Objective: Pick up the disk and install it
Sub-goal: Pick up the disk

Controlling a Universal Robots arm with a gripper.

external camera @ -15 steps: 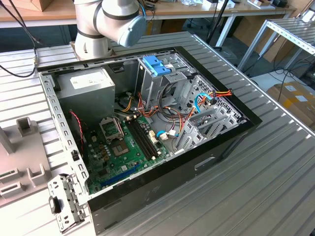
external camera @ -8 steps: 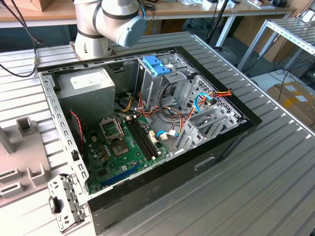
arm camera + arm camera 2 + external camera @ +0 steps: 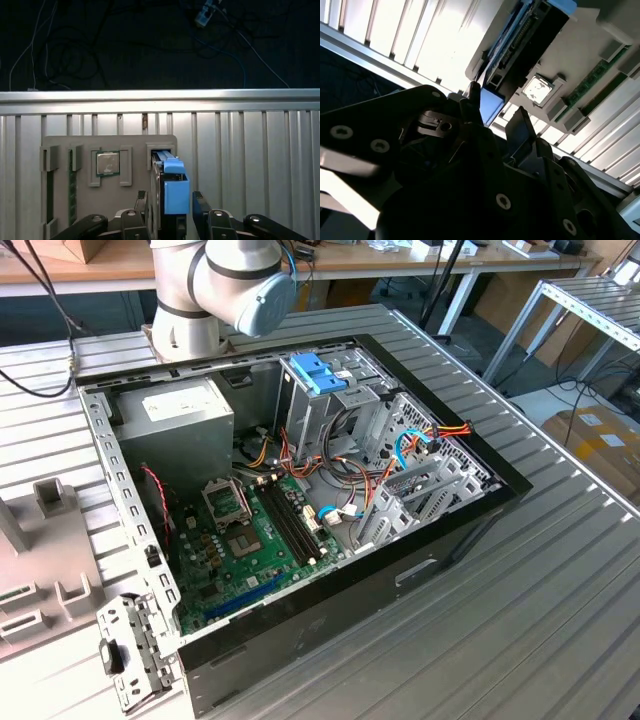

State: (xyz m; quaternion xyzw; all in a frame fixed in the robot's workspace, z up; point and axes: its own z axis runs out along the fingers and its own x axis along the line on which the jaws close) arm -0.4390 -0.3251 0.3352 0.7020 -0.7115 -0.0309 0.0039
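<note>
Gripper (image 3: 170,196) is down at the grey holder tray (image 3: 130,200), which lies on the slatted metal table (image 3: 250,150). Disk (image 3: 172,172) stands on edge in a slot of the tray, blue side rail facing the cam. In both wrist views the jaws are released and straddle the disk, one finger (image 3: 142,199) per side. A thin gap shows btw the blue rail and one finger, so no clamp on it.

Second wrist view: gripper (image 3: 496,100) is at the rail end of the disk (image 3: 525,47), connector edge visible.

Same tray also has a processor chip (image 3: 107,163) in a square pocket beside the disk slot, plus green memory sticks (image 3: 72,195) in narrow slots further over.

Ext. view: open PC case (image 3: 300,620) mid-table, w/ grey power supply (image 3: 185,410), green motherboard (image 3: 250,540) and blue latch (image 3: 320,372) on the drive cage. Arm (image 3: 230,280) is mounted behind the case.
</note>
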